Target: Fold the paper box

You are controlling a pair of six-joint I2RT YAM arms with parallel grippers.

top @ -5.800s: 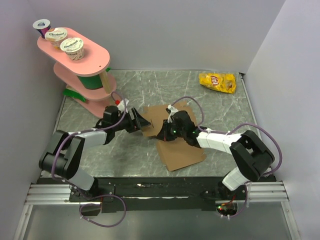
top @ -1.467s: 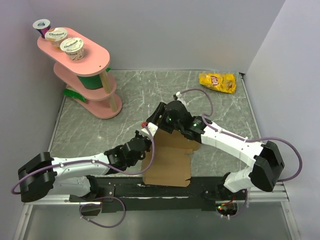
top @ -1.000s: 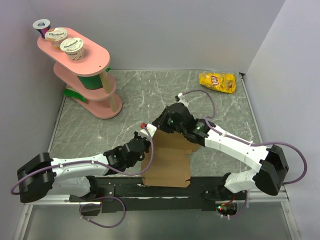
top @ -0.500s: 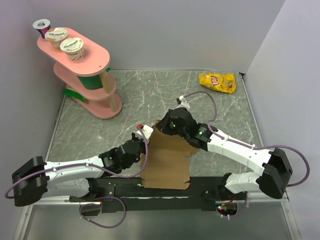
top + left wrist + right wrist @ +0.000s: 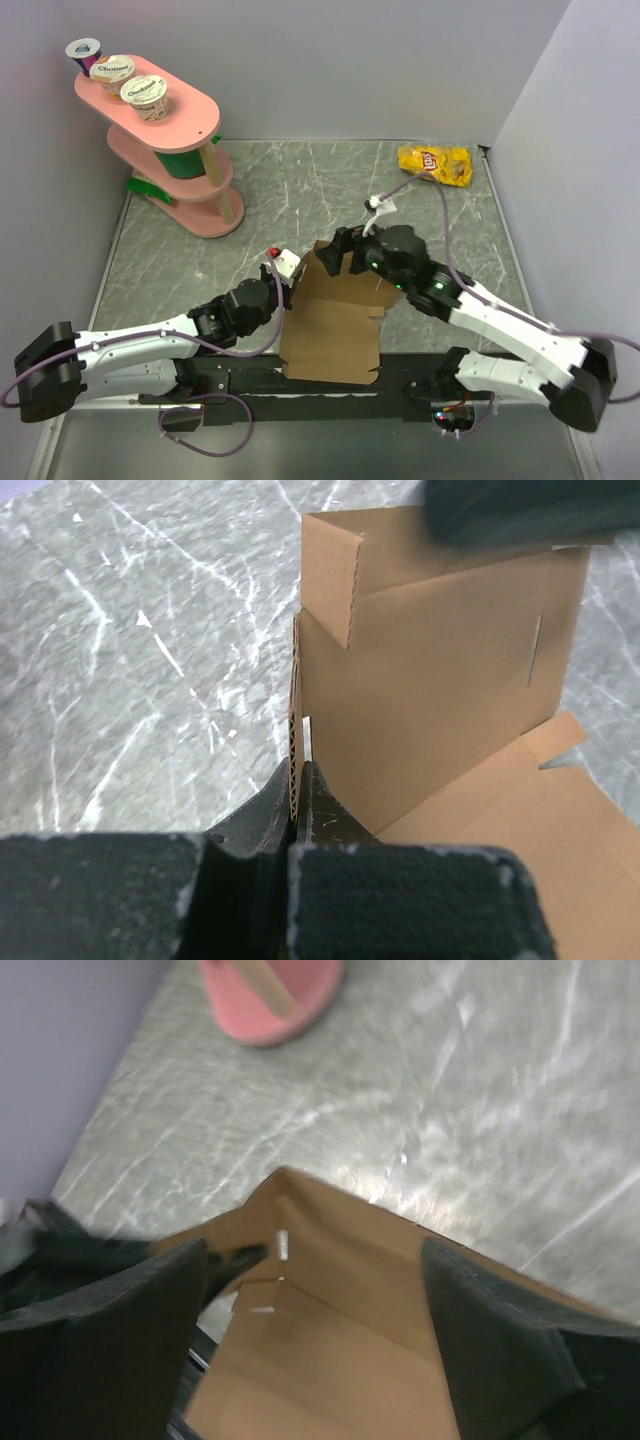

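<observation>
Light: bright, even light is coming from overhead, washing the worktop (image 5: 300,190) and the pale walls alike.
Shadows: only soft, faint ones are lying close under the arms and the pink stand (image 5: 190,105).
Glare: a whitish sheen is spreading over the far worktop in the right wrist view.
Top view: reading sharp except for the right arm, which is blurring with motion.
Left wrist view: the paper box (image 5: 440,680) is showing crisp; the left jaws, nearest the lens, are blurring.
Right wrist view: blur is smearing everything; the right jaws are looming as soft dark shapes.
</observation>
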